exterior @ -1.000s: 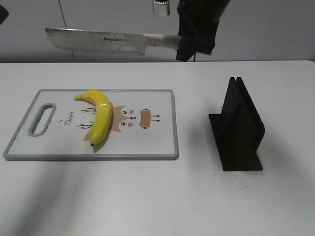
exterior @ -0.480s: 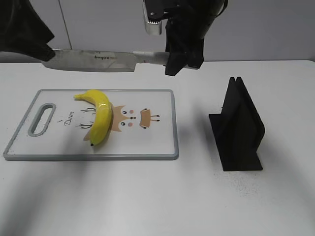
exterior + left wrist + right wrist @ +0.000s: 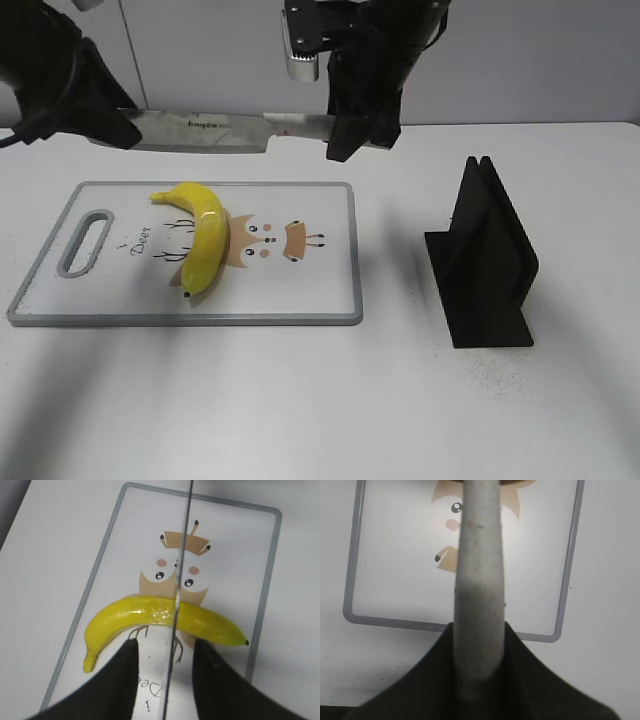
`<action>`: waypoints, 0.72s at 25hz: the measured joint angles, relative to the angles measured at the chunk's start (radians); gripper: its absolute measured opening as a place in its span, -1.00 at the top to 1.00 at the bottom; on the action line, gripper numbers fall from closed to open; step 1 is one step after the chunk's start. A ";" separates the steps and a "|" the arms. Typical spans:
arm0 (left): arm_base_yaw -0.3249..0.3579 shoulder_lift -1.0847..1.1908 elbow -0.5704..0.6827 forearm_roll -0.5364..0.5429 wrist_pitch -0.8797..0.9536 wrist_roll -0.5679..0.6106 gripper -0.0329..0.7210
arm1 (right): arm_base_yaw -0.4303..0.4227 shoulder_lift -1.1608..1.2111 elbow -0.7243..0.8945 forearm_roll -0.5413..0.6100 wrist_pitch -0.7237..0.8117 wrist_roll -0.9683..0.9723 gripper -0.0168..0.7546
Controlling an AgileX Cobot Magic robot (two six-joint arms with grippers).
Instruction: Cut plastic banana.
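Two grippers share one knife (image 3: pixel 205 132): the right gripper (image 3: pixel 352 128) pinches its handle, while the left gripper (image 3: pixel 165 652) straddles the blade's far end, fingers spread, contact unclear. Directly below, the banana (image 3: pixel 160 620) lies on the board (image 3: pixel 320 300), its long axis crossing the blade near mid-length. Nearby, the black stand (image 3: pixel 487 260) holds nothing.

left pincer (image 3: pixel 165 670) fingers (image 3: pixel 122 680) straddle the knife blade (image 3: pixel 181 575), seen edge-on above the plastic banana (image 3: pixel 160 617), which lies across the cutting board (image 3: pixel 260 600) on the bench (image 3: pixel 45 555).
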 joint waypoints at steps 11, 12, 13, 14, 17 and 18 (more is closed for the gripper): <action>-0.001 0.055 0.000 -0.033 -0.032 0.012 0.83 | 0.000 0.001 0.000 -0.001 -0.016 0.001 0.54; -0.001 0.057 0.000 -0.033 -0.035 0.014 0.85 | 0.000 0.001 0.000 -0.002 -0.017 0.001 0.54; -0.002 0.059 0.000 -0.032 -0.038 0.018 0.85 | 0.000 0.001 0.000 -0.005 -0.017 0.001 0.54; -0.002 0.059 0.000 -0.033 -0.041 0.019 0.85 | 0.000 0.001 0.000 -0.007 -0.018 0.001 0.54; -0.002 0.067 0.000 -0.036 -0.043 0.020 0.85 | -0.001 0.001 0.000 -0.011 -0.020 0.001 0.54; -0.002 0.073 0.000 -0.039 -0.046 0.021 0.85 | -0.001 0.001 0.000 -0.015 -0.020 0.001 0.54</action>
